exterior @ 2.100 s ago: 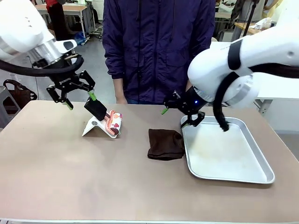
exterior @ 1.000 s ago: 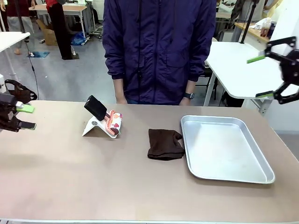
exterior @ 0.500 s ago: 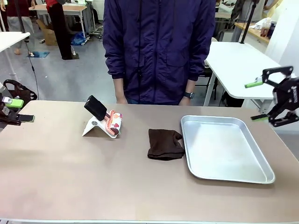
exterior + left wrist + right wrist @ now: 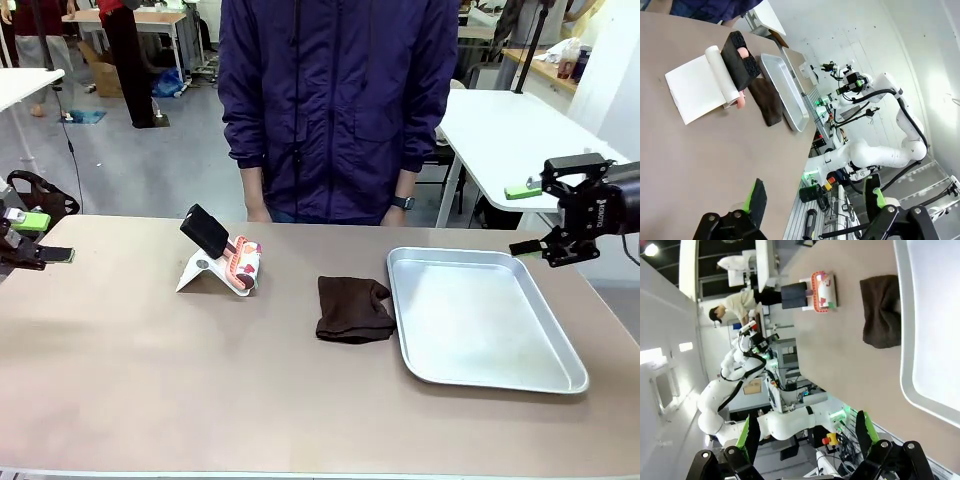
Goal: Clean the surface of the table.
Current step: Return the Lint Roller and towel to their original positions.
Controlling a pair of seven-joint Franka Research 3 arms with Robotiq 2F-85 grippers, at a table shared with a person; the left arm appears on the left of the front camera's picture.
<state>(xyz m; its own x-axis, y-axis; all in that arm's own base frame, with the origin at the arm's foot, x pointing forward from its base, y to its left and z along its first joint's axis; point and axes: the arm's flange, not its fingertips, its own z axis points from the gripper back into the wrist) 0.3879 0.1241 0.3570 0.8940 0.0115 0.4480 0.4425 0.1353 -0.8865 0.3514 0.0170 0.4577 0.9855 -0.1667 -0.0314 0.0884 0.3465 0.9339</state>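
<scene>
Brownish-beige and wide, the table point(image 4: 150, 390) runs across the whole front view, with a person in a dark blue jacket point(image 4: 340, 100) standing at its far edge, at twelve o'clock. On it, a dark brown cloth point(image 4: 352, 309) lies near the middle, touching the left rim of a shiny metal tray point(image 4: 560, 385) at about three o'clock. At about ten o'clock from the cloth, a black brush with a pink handle leans on a white stand point(image 4: 200, 272).

Both arms hang at the edges, well apart from everything. The left gripper point(image 4: 38, 238) sits at nine o'clock over the table's left edge, jaws spread and empty. The right gripper point(image 4: 525, 218) hovers at about two o'clock beyond the tray's far right corner, also wide open with nothing between its pads.

Wiping looks finished, by my reading. What comes next is likely just both arms staying back at the edges, open and empty.
</scene>
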